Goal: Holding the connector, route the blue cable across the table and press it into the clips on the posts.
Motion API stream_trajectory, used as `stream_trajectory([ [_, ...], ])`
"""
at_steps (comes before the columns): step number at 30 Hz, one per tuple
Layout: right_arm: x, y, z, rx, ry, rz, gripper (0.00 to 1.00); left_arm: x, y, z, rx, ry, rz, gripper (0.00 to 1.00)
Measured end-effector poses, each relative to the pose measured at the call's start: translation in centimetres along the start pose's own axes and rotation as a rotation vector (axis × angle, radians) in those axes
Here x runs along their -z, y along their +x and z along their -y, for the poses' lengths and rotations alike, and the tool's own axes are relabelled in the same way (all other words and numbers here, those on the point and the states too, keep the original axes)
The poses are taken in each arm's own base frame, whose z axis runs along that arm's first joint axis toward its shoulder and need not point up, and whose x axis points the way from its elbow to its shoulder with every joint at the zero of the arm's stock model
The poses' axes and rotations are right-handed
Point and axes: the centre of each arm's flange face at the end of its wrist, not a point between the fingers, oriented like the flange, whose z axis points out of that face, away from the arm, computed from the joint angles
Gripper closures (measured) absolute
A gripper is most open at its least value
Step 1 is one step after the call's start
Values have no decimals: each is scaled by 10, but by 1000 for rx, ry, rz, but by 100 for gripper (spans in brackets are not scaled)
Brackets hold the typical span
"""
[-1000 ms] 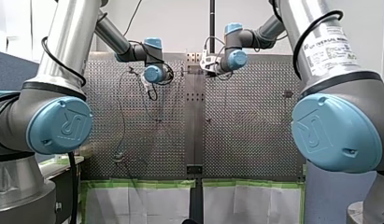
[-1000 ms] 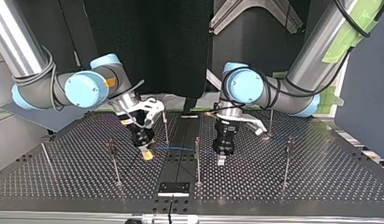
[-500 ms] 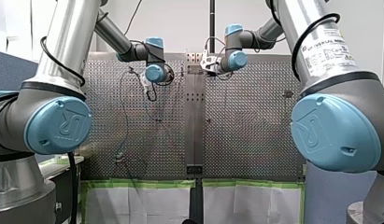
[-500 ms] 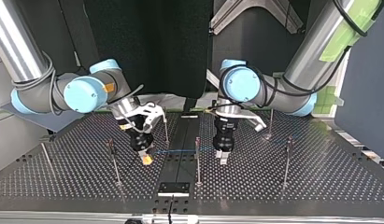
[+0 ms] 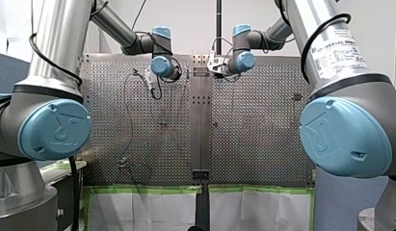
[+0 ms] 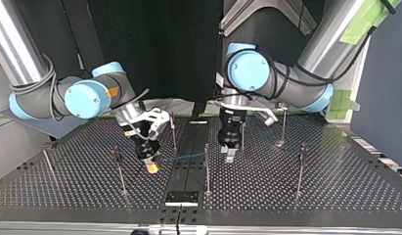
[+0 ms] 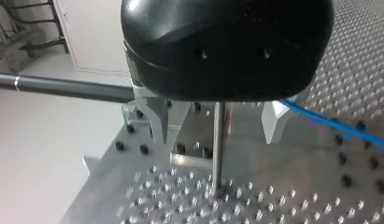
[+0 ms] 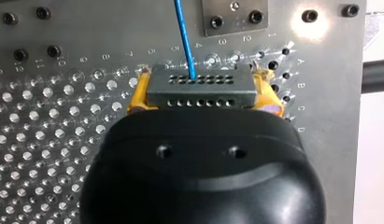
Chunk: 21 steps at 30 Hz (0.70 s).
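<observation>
In the right wrist view my right gripper (image 8: pixel 202 94) has its yellow pads (image 8: pixel 137 97) shut on a grey connector (image 8: pixel 201 81) with rows of holes. The blue cable (image 8: pixel 184 37) runs straight ahead from it. In the top view my right gripper (image 6: pixel 150 164) hovers low at centre left, and the cable (image 6: pixel 184 157) stretches from it to a thin post (image 6: pixel 207 166). My left gripper (image 6: pixel 229 154) hangs just beyond that post. In the left wrist view my left gripper (image 7: pixel 218 140) is open with a post (image 7: pixel 218 154) ahead between its fingers, and the cable (image 7: pixel 330 125) lies off to one side.
Several more thin posts stand on the perforated table (image 6: pixel 335 191): one (image 6: pixel 119 171) at the top view's left, one (image 6: pixel 300 169) at its right, others (image 6: pixel 284 125) further back. A small dark plate (image 6: pixel 181 197) sits at the near middle edge.
My left gripper has lifted and drifted slightly toward the top view's left and back, away from the cable. My right gripper has shifted only a little, the connector still in it.
</observation>
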Motion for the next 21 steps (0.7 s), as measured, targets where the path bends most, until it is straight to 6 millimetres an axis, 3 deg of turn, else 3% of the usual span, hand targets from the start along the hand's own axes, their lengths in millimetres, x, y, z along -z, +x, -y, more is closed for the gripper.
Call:
stream_trajectory([
  [13, 1, 0, 0, -7, 2, 5, 100, 62, -9, 14, -18, 31, -93, 0],
  [21, 2, 1, 0, -8, 0, 6, 100, 88, -44, 30, -20, 79, -43, 0],
])
